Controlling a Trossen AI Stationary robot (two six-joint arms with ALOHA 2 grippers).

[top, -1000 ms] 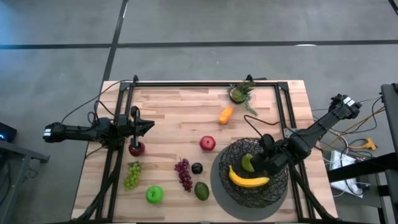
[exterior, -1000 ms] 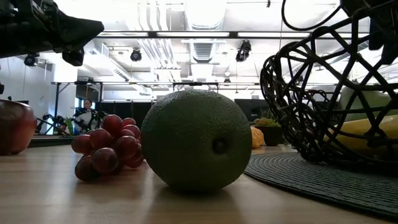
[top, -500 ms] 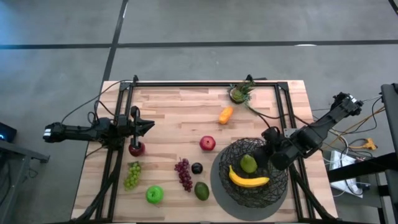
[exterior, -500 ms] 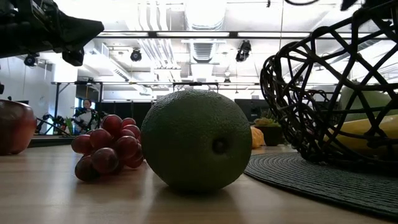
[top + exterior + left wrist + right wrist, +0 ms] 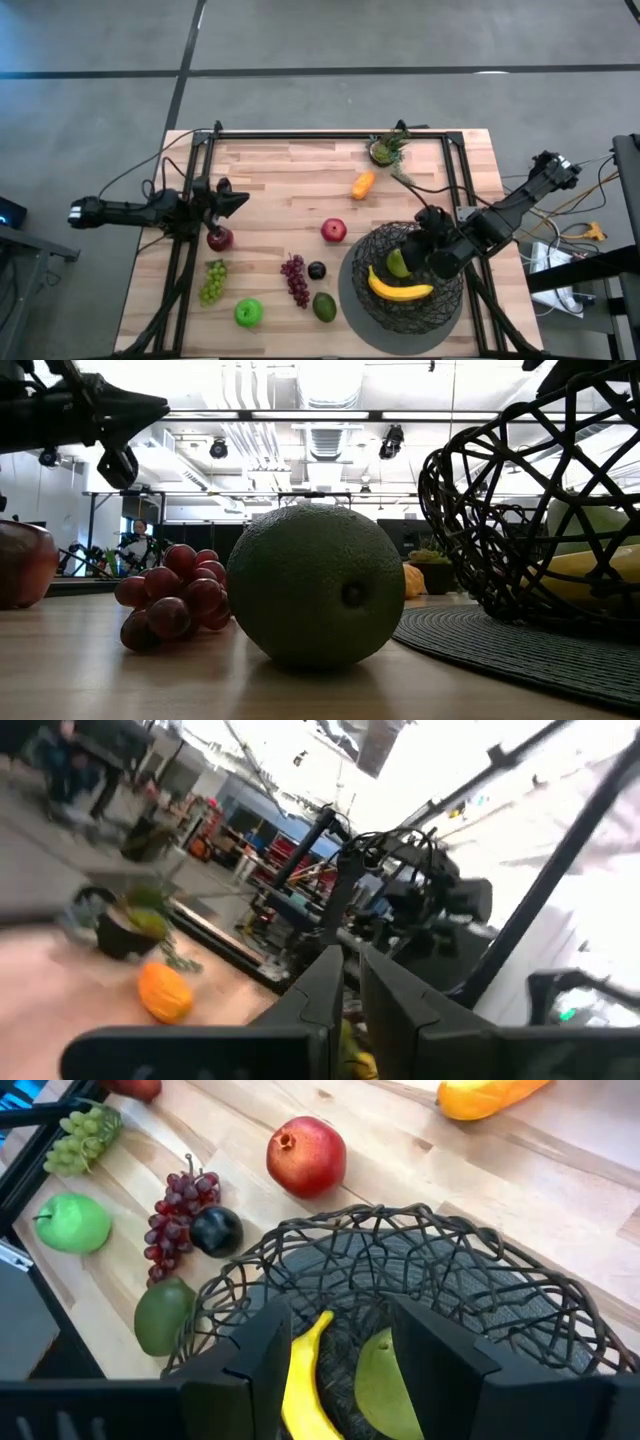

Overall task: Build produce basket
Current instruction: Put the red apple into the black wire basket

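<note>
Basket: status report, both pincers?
Right pincer open over basket, empty. Banana and pear already inside. Left pincer shut, empty, above one red apple. Nothing blocking the remaining fruit.

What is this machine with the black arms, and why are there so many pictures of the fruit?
It is a robot with two arms, filling a basket with fruit. One camera looks down from above, one sits at table height, and one rides on each wrist. The right gripper is open over the basket, holding nothing; a banana and green pear lie inside. The left gripper, fingers shut and empty, is turning by a red apple. Grapes, a plum and an avocado lie on the table.
</note>
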